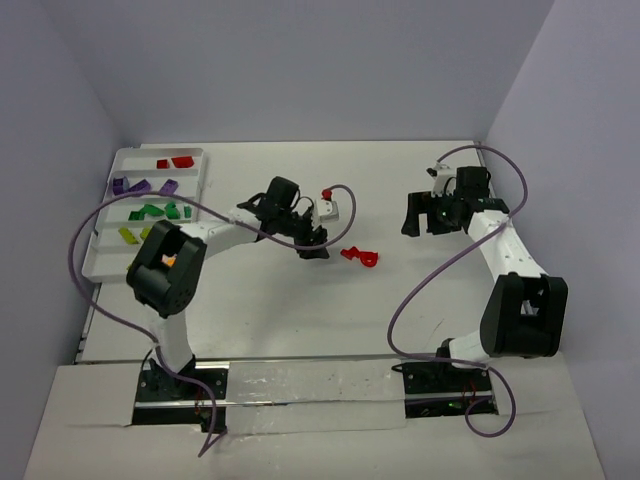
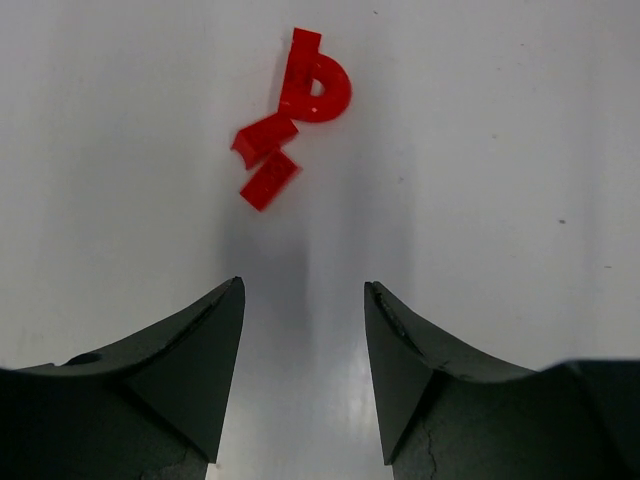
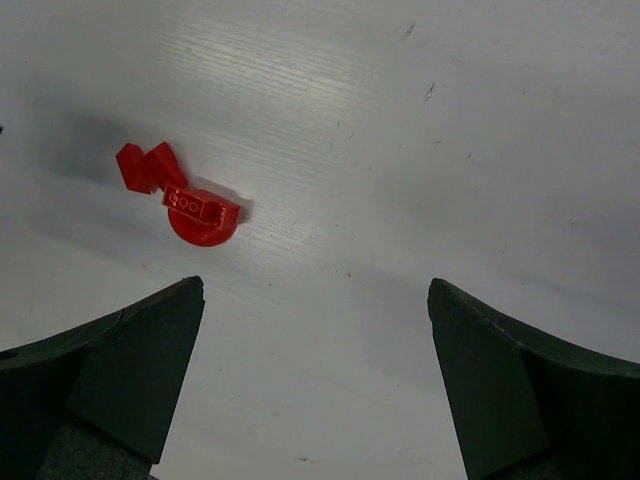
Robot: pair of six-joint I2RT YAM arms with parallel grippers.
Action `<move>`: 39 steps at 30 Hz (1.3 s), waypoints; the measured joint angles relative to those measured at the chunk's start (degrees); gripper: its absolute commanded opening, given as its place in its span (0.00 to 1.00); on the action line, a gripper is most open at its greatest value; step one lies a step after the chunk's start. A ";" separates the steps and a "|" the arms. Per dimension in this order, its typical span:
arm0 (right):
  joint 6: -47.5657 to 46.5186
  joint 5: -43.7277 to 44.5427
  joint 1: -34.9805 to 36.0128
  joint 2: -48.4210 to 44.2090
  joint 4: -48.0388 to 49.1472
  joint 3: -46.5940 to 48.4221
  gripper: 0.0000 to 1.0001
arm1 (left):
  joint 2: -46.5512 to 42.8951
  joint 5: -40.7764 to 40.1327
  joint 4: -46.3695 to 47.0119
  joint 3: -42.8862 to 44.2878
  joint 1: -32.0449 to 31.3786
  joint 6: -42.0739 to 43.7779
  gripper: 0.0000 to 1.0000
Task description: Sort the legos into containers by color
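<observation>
A robotics lab cell — white bench (image 1: 300,310) boxed in by bare pale walls (image 1: 300,70), two cabled robot arms (image 1: 215,235) bolted at its edge.

Both arms, left arm (image 1: 215,235) and right arm (image 1: 510,255), have white links, bulky black joints, looping purple cables (image 1: 392,320), and black wedge-shaped fingers (image 2: 190,390).
</observation>
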 measured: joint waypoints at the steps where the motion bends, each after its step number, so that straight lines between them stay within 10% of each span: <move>1: 0.00 -0.12 -0.06 -0.28 -0.11 -0.20 1.00 | 2.21 1.02 0.10 1.83 -0.02 1.77 0.61; 39: -0.70 -1.27 -0.06 -0.41 -2.24 -0.22 1.00 | 23.25 -6.46 -16.38 27.00 -9.61 22.04 0.54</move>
